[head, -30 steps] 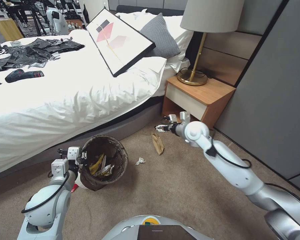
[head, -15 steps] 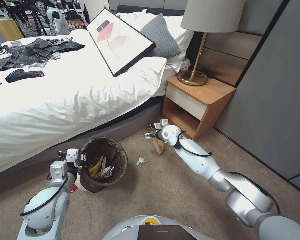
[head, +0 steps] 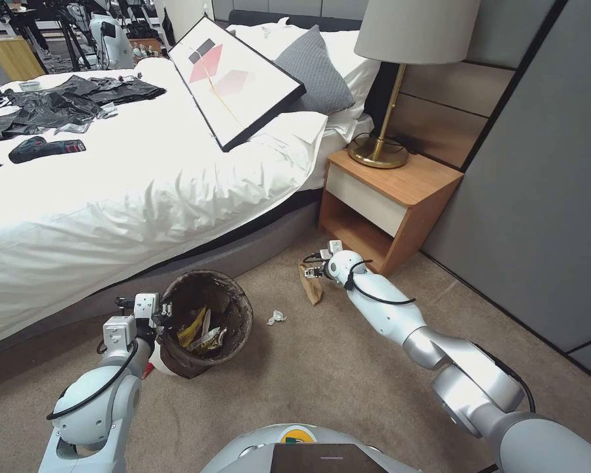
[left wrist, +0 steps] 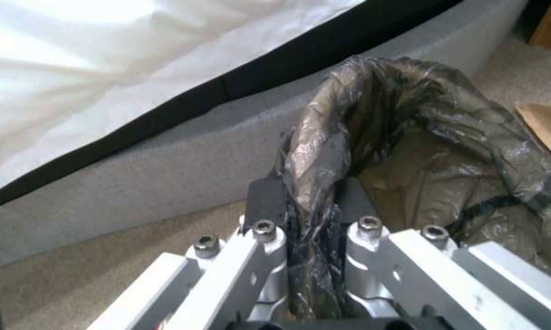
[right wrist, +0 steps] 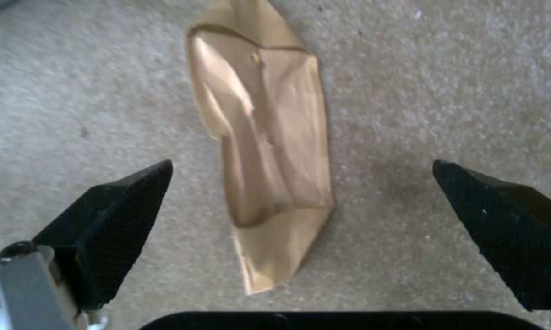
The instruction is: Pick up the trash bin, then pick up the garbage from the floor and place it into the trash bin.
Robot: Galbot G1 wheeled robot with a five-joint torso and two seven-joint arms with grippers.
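The left tool (head: 156, 314) is clamped on the rim of the bin (head: 207, 322). In the left wrist view its two fingers (left wrist: 269, 201) pinch the dark bag (left wrist: 410, 151) that folds over the rim. The bin is tipped a bit, just beside the bed (head: 144, 190). Inside it lie some yellow wrappers (head: 192, 327) and other bits of trash.

The right arm reaches far out, low over the floor (head: 322, 381), near the nightstand (head: 391, 197). The right tool (right wrist: 302, 215) is wide apart. It hangs right over a tan paper bag (head: 310, 286) that lies flat on the carpet. In the right wrist view the paper bag (right wrist: 266, 151) sits between the two black fingers (right wrist: 113, 215), and they do not touch it.

A small white tissue (head: 276, 318) lies on the floor between the bin and the paper bag. A bit of red peeks out under the bin by the left arm, but I cannot tell what it is.

A lamp (head: 400, 72) stands on the nightstand. A framed picture (head: 233, 79) and a grey pillow (head: 315, 69) lie on the bed, and black bags (head: 59, 105) are spread at its far end.
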